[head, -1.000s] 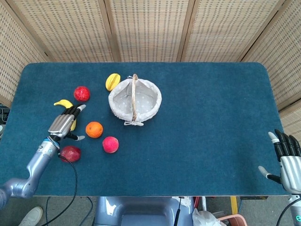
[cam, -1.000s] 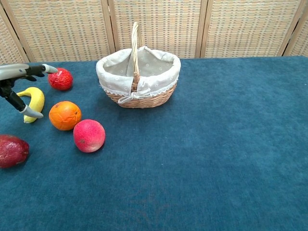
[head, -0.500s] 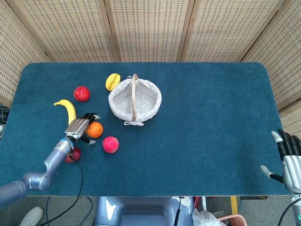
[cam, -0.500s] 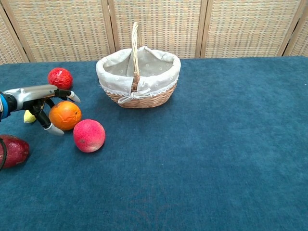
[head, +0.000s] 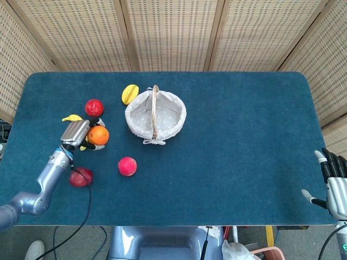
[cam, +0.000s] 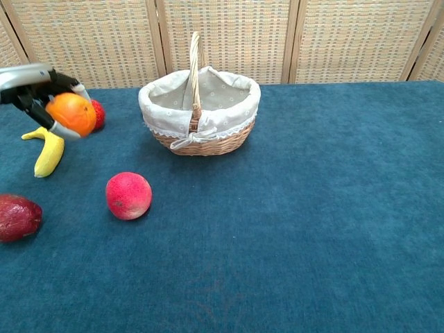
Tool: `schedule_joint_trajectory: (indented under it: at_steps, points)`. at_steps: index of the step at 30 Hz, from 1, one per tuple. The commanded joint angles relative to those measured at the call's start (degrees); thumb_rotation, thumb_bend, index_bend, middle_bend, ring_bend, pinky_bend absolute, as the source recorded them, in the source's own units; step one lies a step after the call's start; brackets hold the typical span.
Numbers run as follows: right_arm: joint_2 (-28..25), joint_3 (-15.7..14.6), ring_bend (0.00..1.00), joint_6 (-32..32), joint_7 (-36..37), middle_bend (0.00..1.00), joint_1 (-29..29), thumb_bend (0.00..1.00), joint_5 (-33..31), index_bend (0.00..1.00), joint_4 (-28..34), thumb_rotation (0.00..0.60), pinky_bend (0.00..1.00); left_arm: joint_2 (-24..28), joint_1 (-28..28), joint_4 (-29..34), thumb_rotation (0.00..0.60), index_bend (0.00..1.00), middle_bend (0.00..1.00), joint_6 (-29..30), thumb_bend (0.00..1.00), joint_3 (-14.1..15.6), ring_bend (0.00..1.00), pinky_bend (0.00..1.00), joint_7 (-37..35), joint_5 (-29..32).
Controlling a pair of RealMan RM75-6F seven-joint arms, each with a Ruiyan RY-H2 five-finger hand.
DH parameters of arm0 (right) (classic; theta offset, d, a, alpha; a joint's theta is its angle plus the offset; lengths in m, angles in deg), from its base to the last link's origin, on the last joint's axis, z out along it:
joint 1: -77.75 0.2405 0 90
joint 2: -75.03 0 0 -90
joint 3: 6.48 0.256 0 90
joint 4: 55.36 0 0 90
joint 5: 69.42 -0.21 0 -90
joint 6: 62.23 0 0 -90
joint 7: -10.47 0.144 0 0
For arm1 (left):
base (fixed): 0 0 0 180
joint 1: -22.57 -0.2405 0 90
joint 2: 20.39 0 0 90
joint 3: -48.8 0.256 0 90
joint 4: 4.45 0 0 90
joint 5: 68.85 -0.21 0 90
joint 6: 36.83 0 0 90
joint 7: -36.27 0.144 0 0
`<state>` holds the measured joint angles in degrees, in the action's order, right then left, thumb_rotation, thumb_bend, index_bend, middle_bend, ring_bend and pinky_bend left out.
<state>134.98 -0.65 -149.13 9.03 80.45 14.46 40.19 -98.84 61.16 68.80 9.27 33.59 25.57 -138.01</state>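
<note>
Orange (head: pixel 98 135) is held in the left hand (head: pixel 77 134), fingers wrapped around it, and in the chest view it sits clear above the desk (head: pixel 227 135). Position: over the left part of the desk, above the banana (cam: pixel 47 151) and just in front of the red fruit (head: pixel 94 107). Basket (head: pixel 155 115) lies to the hand's right and slightly farther back, near but apart, with the orange on the basket side of the hand. Basket handle runs front to back across the opening, so its long axis lies crosswise to a straight approach from the left. Left hand is by far the nearer to the basket.

Right hand (head: pixel 334 184) is at the near right edge of the desk, well apart from everything, fingers spread and holding nothing.

Other items: pink apple (head: pixel 127 166) in front of the basket, dark red fruit (head: pixel 80 176) near the left forearm, yellow fruit (head: pixel 129 93) touching the basket's back left rim.
</note>
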Motion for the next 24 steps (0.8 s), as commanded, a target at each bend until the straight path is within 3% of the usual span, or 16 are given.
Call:
schedule_joint_trajectory:
  at_steps: [1,6,10,16,20,22,24]
  points:
    - [0.07,0.16,0.0,0.42,-0.21,0.0,0.06,0.0,-0.83,0.0,-0.21,0.6,0.0,3.87,0.97,3.76,0.6,0.56,0.49,0.0,0.14,-3.27,0.41,0.52,-2.71,0.65]
    - [-0.09,0.72,0.0,0.04,0.03,0.0,-0.11,0.0,-1.78,0.0,-0.26,0.6,0.0,2.78,4.79,2.88,0.6,0.56,0.49,-0.03,0.14,-6.38,0.41,0.52,-1.88,1.95]
    - [-0.18,1.06,0.0,0.13,0.15,0.0,-0.09,0.0,-2.48,0.0,-0.35,0.6,0.0,-0.42,10.42,-0.91,0.6,0.56,0.49,-3.83,0.14,-7.94,0.41,0.52,2.68,6.12]
    - [-0.29,1.73,0.0,1.41,0.36,0.0,0.43,0.0,-4.24,0.0,-0.63,0.6,0.0,-8.08,18.25,-9.38,0.6,0.56,0.49,-8.45,0.14,-8.29,0.41,0.52,9.09,13.89]
    - [-0.25,2.3,0.0,2.47,1.02,0.0,0.82,0.0,-5.74,0.0,-1.51,0.6,0.0,-14.83,21.95,-17.75,0.6,0.56,0.46,-9.96,0.14,-8.45,0.41,0.52,9.24,16.24]
    - [-0.13,2.43,0.0,2.8,0.97,0.0,0.98,0.0,-6.14,0.0,-1.8,0.6,0.0,-16.19,22.71,-19.62,0.6,0.45,0.36,-11.59,0.1,-8.31,0.35,0.46,7.97,16.21]
    - [-0.03,2.51,0.0,3.06,0.84,0.0,1.1,0.0,-6.47,0.0,-1.94,0.6,0.0,-15.84,22.97,-19.46,0.6,0.13,0.1,-14.78,0.01,-8.51,0.11,0.2,5.55,16.36]
